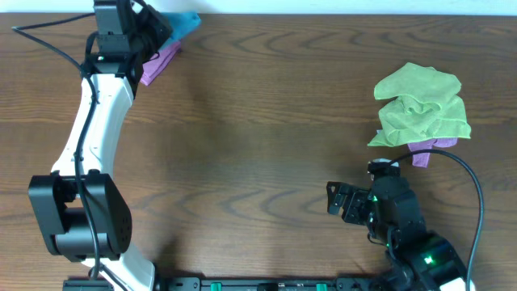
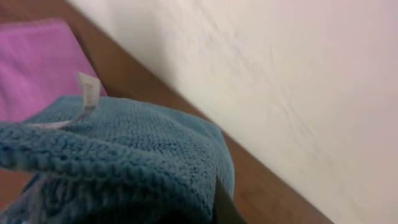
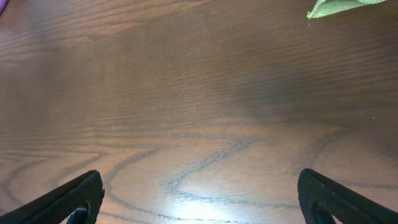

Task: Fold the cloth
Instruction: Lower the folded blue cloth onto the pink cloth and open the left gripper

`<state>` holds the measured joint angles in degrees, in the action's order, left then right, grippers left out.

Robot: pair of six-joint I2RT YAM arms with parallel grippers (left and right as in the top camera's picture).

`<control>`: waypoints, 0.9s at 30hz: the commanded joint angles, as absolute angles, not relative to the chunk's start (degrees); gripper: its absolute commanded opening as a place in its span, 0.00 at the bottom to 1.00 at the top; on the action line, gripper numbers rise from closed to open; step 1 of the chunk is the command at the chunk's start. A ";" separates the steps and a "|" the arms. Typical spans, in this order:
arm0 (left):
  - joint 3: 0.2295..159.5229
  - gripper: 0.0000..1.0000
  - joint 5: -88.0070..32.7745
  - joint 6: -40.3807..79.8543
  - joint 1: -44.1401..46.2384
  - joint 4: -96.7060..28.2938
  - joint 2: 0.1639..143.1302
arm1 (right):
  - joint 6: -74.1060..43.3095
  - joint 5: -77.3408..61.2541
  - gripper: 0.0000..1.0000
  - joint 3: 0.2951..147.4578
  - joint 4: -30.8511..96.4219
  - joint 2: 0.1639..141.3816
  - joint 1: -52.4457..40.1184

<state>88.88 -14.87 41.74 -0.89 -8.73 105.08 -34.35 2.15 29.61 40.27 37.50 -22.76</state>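
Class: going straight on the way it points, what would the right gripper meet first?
Likely the bare brown wooden tabletop: the open right gripper looks down on it, with the crumpled green cloth off to one side.

- A crumpled green microfibre cloth [image 1: 422, 105] is found on the right side of the brown wooden table [image 1: 258, 145]. It lies on a small purple cloth scrap [image 1: 428, 149], whose edge sticks out at the near side.
- The right gripper [image 1: 332, 200] is set nearer the front, left of that pile and apart from it.
- A blue terry cloth [image 1: 182, 24] is seen at the far left corner, against the left gripper [image 1: 149, 36]. A flat purple cloth [image 1: 159, 63] lies just in front.
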 commanded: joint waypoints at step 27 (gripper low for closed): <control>103.70 0.06 -5.54 27.22 -6.87 2.70 126.02 | -35.31 2.35 0.99 29.39 40.34 37.45 -22.52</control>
<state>102.78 -6.00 30.06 -6.92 3.77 124.75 -34.35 2.15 29.61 40.29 37.50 -22.76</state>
